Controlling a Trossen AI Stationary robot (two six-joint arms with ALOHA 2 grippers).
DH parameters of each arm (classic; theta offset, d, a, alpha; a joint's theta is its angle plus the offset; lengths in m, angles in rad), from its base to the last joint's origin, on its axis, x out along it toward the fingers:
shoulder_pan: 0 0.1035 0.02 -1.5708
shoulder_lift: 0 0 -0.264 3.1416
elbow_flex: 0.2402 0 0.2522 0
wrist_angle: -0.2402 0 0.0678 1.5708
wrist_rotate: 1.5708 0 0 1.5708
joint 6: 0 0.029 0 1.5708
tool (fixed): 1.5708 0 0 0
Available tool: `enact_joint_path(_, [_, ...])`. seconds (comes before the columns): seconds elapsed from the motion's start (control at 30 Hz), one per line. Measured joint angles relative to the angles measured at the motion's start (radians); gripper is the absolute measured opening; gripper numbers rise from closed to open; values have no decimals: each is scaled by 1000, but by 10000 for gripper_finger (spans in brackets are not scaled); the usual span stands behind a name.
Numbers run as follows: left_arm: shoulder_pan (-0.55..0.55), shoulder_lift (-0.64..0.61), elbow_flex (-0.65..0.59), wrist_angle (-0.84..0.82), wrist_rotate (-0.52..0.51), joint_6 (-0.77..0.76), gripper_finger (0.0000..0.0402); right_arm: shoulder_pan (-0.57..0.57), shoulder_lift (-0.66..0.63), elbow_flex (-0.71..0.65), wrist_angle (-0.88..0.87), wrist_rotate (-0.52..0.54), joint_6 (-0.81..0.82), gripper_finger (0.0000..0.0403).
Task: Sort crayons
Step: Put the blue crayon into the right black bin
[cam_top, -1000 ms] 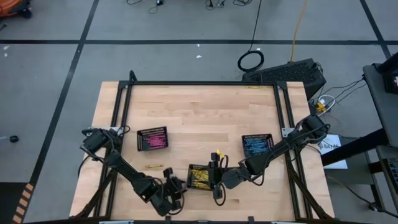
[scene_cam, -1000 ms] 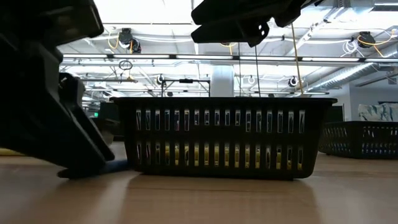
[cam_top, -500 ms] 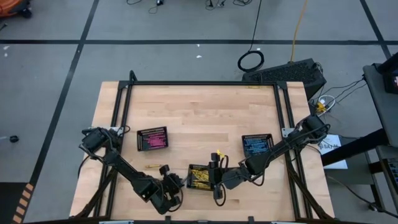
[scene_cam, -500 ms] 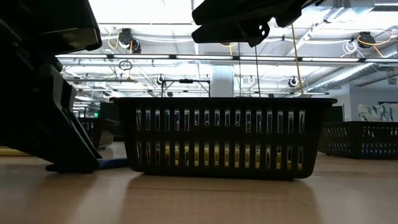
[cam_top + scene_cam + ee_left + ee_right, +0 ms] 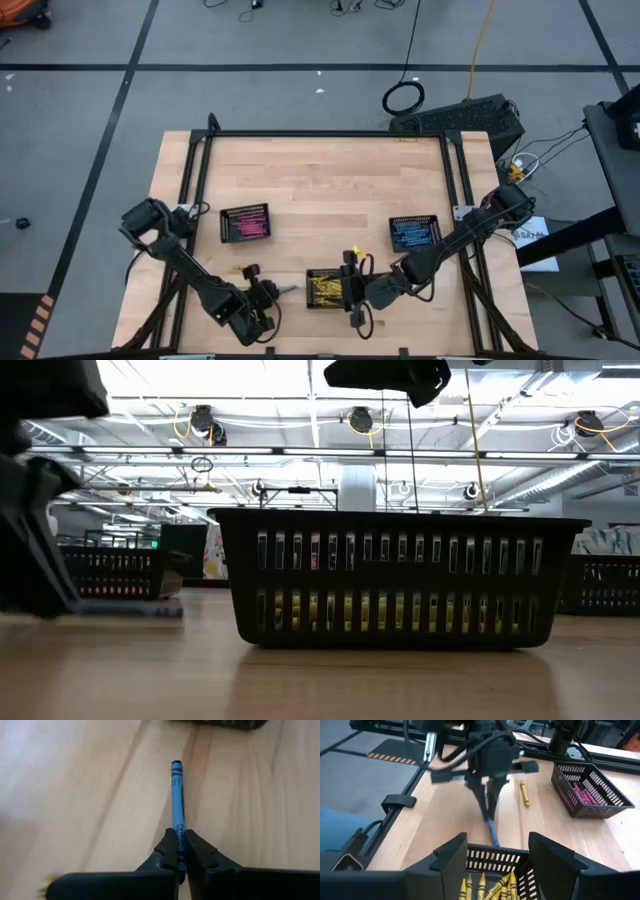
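Sorting step in hand: pick-up of a loose blue crayon [image 5: 177, 805].

Nearest, at front edge of bench [image 5: 330, 180]: left claw [image 5: 180, 854] clenched on blue crayon, gripping one end; rest of the stick pointing out ahead over bare wood. In rt wrist view the same claw [image 5: 489, 805] angled down with crayon [image 5: 492, 832] slanting to the bench, lower tip at or just above the surface — cannot tell which. In high view, crayon [image 5: 285, 290] just beside yellow tray [image 5: 326, 290], on its left.

Next: right claw [image 5: 350, 289] over yellow tray's rt half, fingers spread wide, nothing held; fingertips [image 5: 451, 855] seen straddling the tray wall [image 5: 492, 854], yellow crayons [image 5: 492, 887] inside.

Further back: one yellow crayon [image 5: 243, 270] loose on bench, lying between pink tray [image 5: 245, 223] and left claw; also seen in rt wrist view [image 5: 523, 792]. Pink crayons [image 5: 584, 795] in the pink tray. Blue tray [image 5: 414, 233] at right, well apart from the held crayon.

Next move, as judged: lift clear, hand over to right claw near yellow tray, for right claw to release in blue tray. Care needed w/ end-grip — stick may pivot. Loose yellow crayon then left for yellow tray.
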Motion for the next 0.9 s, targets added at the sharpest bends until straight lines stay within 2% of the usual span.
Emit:
enact_joint_path(0.2, [-20,-89,0,-73,-80,11,3,-9,34,1,72,-3,-33,196])
enact_joint_path(0.43, [-13,-192,2,-65,-159,130,1,-47,81,4,124,-2,-111,196])
enact_joint_path(0.63, [9,-235,3,-59,-164,184,2,-86,122,53,126,-2,-117,196])
enact_joint_path(0.9, [22,-237,3,-20,-163,246,6,-127,238,132,121,-4,-128,196])
